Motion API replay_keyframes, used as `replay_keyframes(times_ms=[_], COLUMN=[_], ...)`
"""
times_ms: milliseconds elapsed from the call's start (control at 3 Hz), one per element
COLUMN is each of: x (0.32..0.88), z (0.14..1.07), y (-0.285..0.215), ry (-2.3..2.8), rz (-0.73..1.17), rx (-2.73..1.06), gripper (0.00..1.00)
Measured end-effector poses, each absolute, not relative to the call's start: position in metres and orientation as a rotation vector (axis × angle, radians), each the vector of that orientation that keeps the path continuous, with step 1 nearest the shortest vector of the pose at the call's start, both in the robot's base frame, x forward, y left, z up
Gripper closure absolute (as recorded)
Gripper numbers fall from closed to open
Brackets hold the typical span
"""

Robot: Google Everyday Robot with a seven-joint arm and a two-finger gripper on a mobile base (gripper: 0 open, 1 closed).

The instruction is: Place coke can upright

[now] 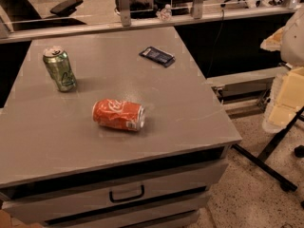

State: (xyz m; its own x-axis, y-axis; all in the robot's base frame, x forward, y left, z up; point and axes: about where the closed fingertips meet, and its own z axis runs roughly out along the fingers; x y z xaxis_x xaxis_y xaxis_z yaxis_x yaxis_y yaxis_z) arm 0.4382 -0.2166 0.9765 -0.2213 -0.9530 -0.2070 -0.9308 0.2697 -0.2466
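Observation:
The coke can (118, 115) lies on its side near the middle of the grey cabinet top (180, 113). It is red-orange with white script, and its silver top faces right. My gripper (285, 101) shows as pale cream shapes at the right edge of the camera view. It hangs beyond the cabinet's right side, well apart from the can, and holds nothing that I can see.
A green can (60, 69) stands upright at the back left of the top. A dark flat packet (157, 56) lies at the back right. A drawer with a handle (126, 193) is below the front edge. A black stand leg (266, 158) crosses the floor at right.

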Motion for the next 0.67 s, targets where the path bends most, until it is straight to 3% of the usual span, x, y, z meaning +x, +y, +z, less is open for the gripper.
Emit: replay_keyframes(times_ms=[667], x=[0.440], z=[0.976], y=[-0.199], ry=[2.230], rz=[-0.087], rx=[-1.732], gripper=[0.00])
